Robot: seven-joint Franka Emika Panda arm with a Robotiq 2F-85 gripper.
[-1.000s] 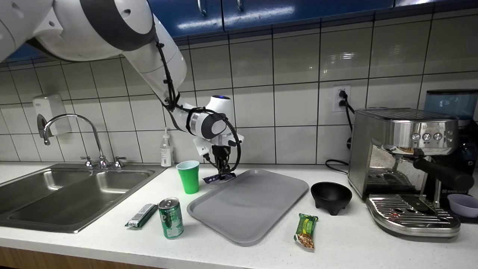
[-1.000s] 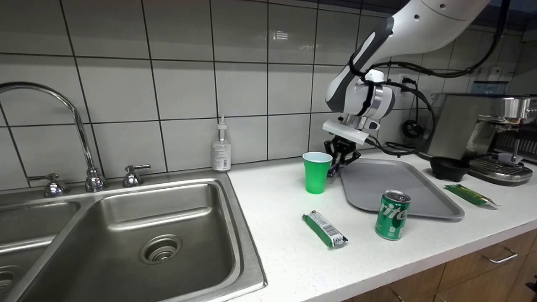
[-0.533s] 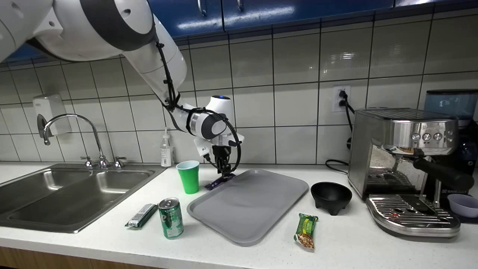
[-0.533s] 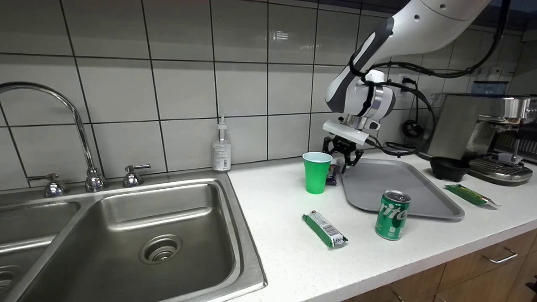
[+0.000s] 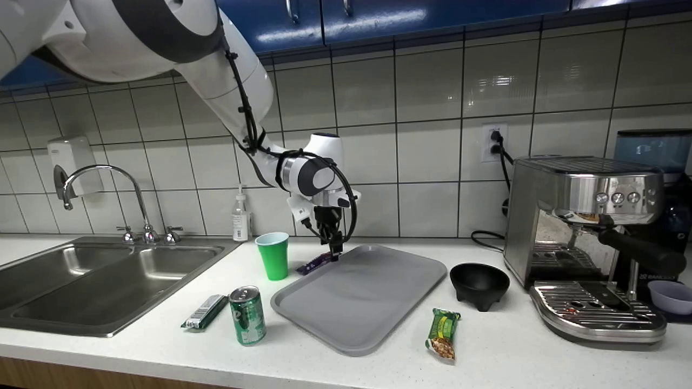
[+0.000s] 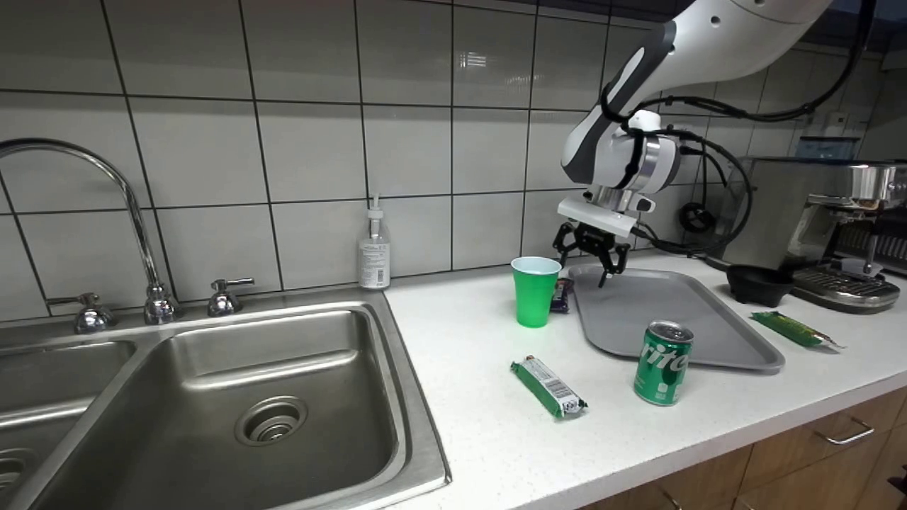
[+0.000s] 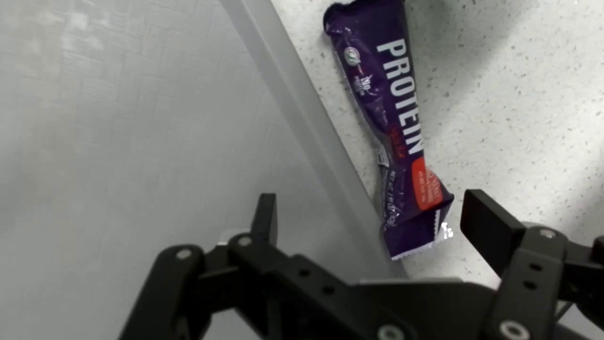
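My gripper (image 7: pixel 372 212) stands open with nothing held, above the left rim of a grey tray (image 5: pixel 362 302). Below it a purple protein bar (image 7: pixel 401 108) lies on the counter alongside that rim. In the wrist view the bar's near end shows between the spread fingers (image 7: pixel 490 229), touching neither. Whether this end touches the tray rim I cannot tell. A green cup (image 6: pixel 535 294) stands upright close to the bar and hides part of it in an exterior view. One finger is over the tray, the other over the counter.
A green can (image 5: pixel 247 316) and a green-and-white wrapped bar (image 6: pixel 549 386) are at the front. Right of the tray are a green snack packet (image 5: pixel 443 332), a black bowl (image 5: pixel 479 283) and a coffee machine (image 5: pixel 584 183). The sink (image 6: pixel 418 397) lies left, the tiled wall behind.
A second ago the gripper was shut on the purple bar. Its fingers have since spread and left the bar on the counter, and the arm has risen slightly and shifted toward the tray.
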